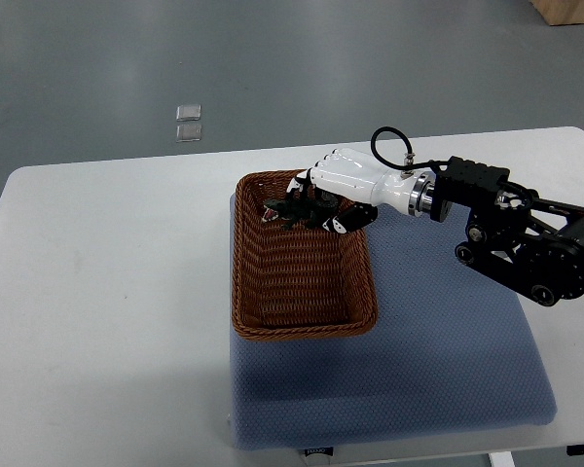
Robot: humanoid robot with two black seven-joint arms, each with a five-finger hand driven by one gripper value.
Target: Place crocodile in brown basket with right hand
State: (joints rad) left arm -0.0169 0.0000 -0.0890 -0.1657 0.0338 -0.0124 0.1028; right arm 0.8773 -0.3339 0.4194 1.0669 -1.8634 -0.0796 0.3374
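On the white tabletop (107, 292), the brown basket (239, 272) sat at the blue mat's (448, 370) 9 o'clock edge. The dark crocodile (275, 212) (red mouth showing) was at the basket's 12 o'clock end, inside the rim, clasped by the right hand's (355, 180) curled fingers (343, 224); its arm (526, 243) entered from 3 o'clock.

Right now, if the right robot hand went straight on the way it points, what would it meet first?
Probably the left wall of the brown basket, if the right robot hand, holding the crocodile, is low enough; its height above the rim is unclear.
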